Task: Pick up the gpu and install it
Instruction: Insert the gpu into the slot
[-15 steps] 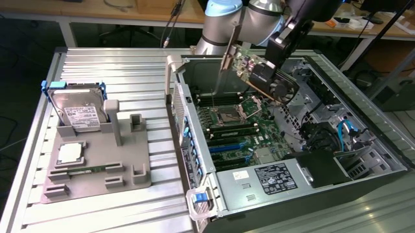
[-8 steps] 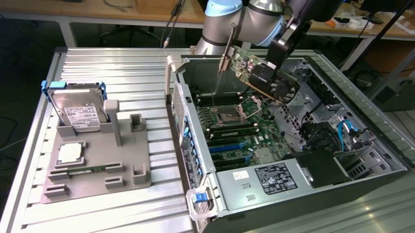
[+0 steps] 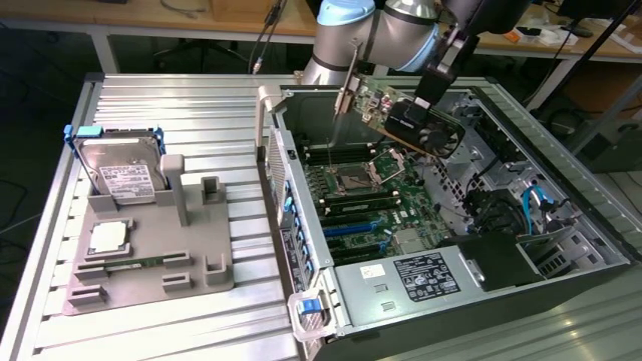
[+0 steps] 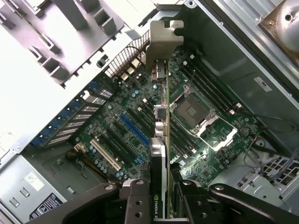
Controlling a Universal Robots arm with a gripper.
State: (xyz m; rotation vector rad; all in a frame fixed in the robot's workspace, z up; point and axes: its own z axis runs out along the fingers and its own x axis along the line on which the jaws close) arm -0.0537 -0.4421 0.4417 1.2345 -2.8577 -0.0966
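Observation:
The gpu [image 3: 416, 124], a dark card with a round fan and a silvery metal bracket, hangs tilted above the open computer case [image 3: 561, 180], over the motherboard's [image 3: 373, 201] far end. My gripper [image 3: 434, 83] is shut on its upper edge. In the wrist view the gpu [image 4: 160, 154] appears edge-on between my fingers [image 4: 136, 200], its bracket [image 4: 162, 44] pointing away, with my gripper [image 4: 161, 207] closed around it. Below the card lie the motherboard [image 4: 140, 112], its blue slot [image 4: 134, 129] and the empty CPU socket [image 4: 195, 109].
A grey fixture tray [image 3: 150, 248] on the slatted metal table [image 3: 180, 105] holds a silver hard drive in a blue frame [image 3: 120, 169], a CPU [image 3: 108, 238] and a thin RAM stick [image 3: 140, 262]. The case walls, cables [image 3: 537, 203] and the power supply [image 3: 411, 278] surround the motherboard.

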